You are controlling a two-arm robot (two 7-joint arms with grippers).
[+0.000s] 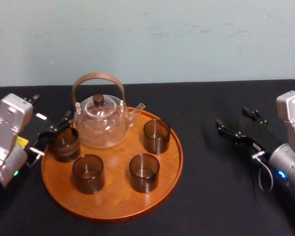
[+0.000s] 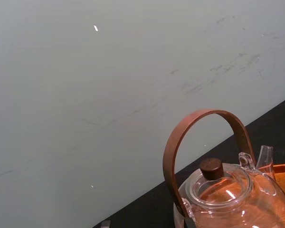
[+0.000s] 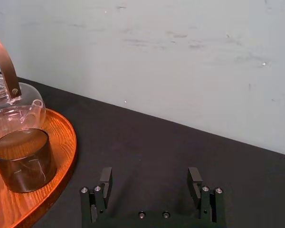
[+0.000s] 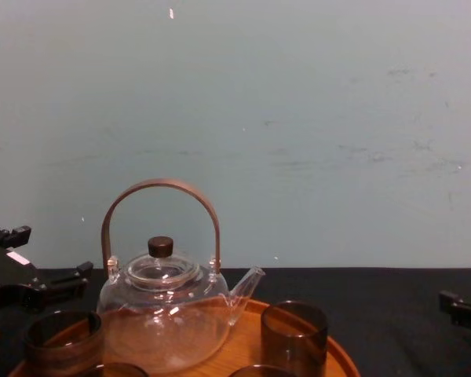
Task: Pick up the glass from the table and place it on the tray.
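Note:
The round wooden tray (image 1: 172,162) holds a glass teapot (image 1: 102,123) and several dark smoked glasses. The glass (image 1: 65,143) nearest my left gripper (image 1: 53,133) stands upright on the tray just inside its left rim, also seen as the glass (image 4: 63,342) at the chest view's lower left. The left gripper is open at that rim. Its far finger is over the black cloth left of the teapot with a gap to the glass, and its near finger is in the air by the glass's rim. My right gripper (image 1: 232,118) hovers open and empty over the black table to the right of the tray.
Other glasses (image 1: 157,136) (image 1: 144,172) (image 1: 88,173) stand on the tray's right and front. The teapot's tall brown handle (image 4: 161,188) arches over it. The black tablecloth (image 1: 221,196) runs back to a pale wall. In the right wrist view a glass (image 3: 23,159) stands near the tray's rim.

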